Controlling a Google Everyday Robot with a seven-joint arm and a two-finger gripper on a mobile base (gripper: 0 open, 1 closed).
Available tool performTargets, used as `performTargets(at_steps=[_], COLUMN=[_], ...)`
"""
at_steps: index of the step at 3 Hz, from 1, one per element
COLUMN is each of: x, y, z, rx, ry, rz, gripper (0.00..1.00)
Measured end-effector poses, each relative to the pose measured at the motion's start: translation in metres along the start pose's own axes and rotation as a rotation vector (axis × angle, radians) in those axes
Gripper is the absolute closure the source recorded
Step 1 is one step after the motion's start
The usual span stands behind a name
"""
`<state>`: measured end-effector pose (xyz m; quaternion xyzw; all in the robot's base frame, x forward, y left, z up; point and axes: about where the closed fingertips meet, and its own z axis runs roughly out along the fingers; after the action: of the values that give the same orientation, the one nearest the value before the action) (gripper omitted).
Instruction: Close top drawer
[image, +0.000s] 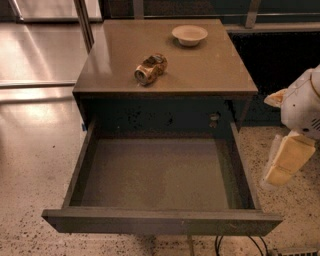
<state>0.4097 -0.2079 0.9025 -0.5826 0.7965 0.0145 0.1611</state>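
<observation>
Top drawer is pulled far out of the cabinet, towards the camera. Its flat, handleless front sits at the bottom of the camera view and its plain grey floor is in full view. Both side walls run back into the dark opening under the worktop. End effector hangs at the right edge of the view, off the drawer's right side wall and about level with the middle of its length. It's near the drawer but not touching it. It shows a white housing above and a pale yellow part below, angled down and to the left. It's open. It isn't on the drawer or on anything else I can see. On the worktop, a dented gold-brown can lies on its side left of centre, open end towards the front edge. A small pale bowl stands upright near the back, right of centre and well apart from the can. Speckled floor runs around the cabinet, glossy on the left. Dark cables lie on the floor under the drawer's front right corner. A metal post stands behind the cabinet's back left corner.
</observation>
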Motion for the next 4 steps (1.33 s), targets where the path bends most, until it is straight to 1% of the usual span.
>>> performTargets(at_steps=[1, 2, 3, 4], x=[0.005, 0.001, 0.001, 0.002], y=[0.037, 0.068, 0.072, 0.077], z=[0.048, 0.08, 0.082, 0.083], rx=[-0.09, -0.176, -0.185, -0.169], ry=[-0.036, -0.062, -0.06, -0.062], rz=[0.018, 0.005, 0.005, 0.016], gripper=[0.0, 0.0, 0.0, 0.0])
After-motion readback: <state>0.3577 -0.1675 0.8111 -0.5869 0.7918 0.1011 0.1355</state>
